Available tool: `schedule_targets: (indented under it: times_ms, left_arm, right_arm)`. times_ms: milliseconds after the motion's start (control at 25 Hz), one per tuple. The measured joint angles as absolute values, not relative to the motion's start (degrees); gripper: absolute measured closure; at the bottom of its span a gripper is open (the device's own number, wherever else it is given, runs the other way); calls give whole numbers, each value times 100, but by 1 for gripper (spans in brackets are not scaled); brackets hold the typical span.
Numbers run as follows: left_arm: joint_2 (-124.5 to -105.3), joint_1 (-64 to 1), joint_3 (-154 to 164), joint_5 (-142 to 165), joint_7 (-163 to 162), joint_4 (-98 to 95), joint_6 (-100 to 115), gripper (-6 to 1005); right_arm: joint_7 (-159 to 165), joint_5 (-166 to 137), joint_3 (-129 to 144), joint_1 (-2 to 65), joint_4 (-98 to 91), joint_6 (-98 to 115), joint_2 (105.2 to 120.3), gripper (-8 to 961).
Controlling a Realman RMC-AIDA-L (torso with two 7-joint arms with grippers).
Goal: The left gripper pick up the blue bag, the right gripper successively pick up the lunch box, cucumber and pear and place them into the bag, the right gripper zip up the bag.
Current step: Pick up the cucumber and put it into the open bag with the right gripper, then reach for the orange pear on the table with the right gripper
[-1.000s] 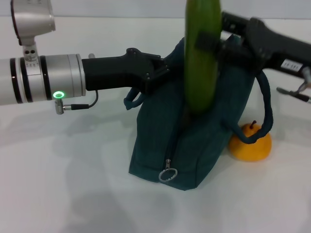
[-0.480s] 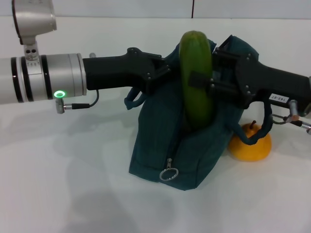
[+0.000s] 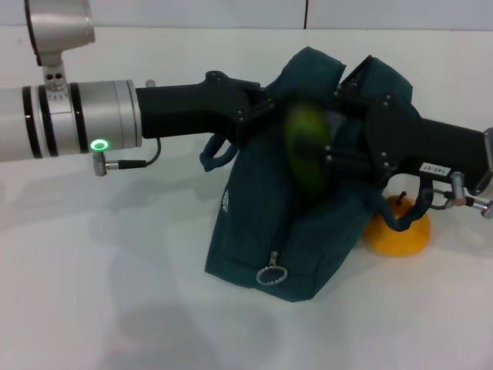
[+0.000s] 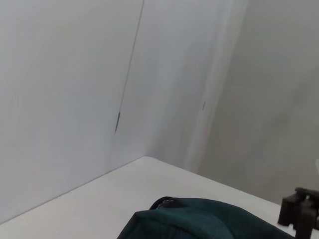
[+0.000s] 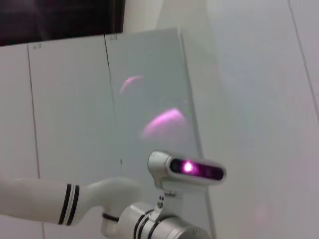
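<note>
White tabletop (image 3: pixel 92 293) backed by pale wall panels (image 4: pixel 65 99). The blue bag (image 3: pixel 254 231) stands upright at centre, mouth open. The left hand (image 3: pixel 258 116) grips its upper left edge. The right hand (image 3: pixel 339 146), over the opening, clenches the cucumber (image 3: pixel 304 150), blurred, lower end inside the bag. The pear (image 3: pixel 400 227) rests on the tabletop, touching the bag's right side.

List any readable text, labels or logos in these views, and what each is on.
White sticker on the right gripper arm: printed characters, too small to read.
Small white logo on the blue bag: a mark, no legible letters.
Nothing else carries text, including the left gripper and the pear.
</note>
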State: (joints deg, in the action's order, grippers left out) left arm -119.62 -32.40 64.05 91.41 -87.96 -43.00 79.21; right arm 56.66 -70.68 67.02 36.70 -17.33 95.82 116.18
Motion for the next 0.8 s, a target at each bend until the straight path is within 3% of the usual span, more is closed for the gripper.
schedule_targets:
  times_ms: [120, 360, 640, 800]
  left_arm:
    - [-11962, -3241, 6387, 9133, -8786, -4292, 7914, 953]
    - [-11962, -3238, 6383, 9127, -8781, -4289, 7880, 953]
    - [-11968, -3167, 6370, 9089, -8769, -4241, 7719, 953]
    - [-11970, -3177, 6370, 9046, -8690, -4136, 7684, 953]
  right_arm:
    - [5481, -6862, 6705, 3518, -1766, 9694, 11618, 309]
    - [5001, -6713, 6630, 3207, -1859, 10063, 11605, 167]
    - [3668, -6114, 6328, 2149, -1743, 10462, 11571, 180]
    - [3371, -5980, 6318, 1894, -1239, 10201, 11573, 184]
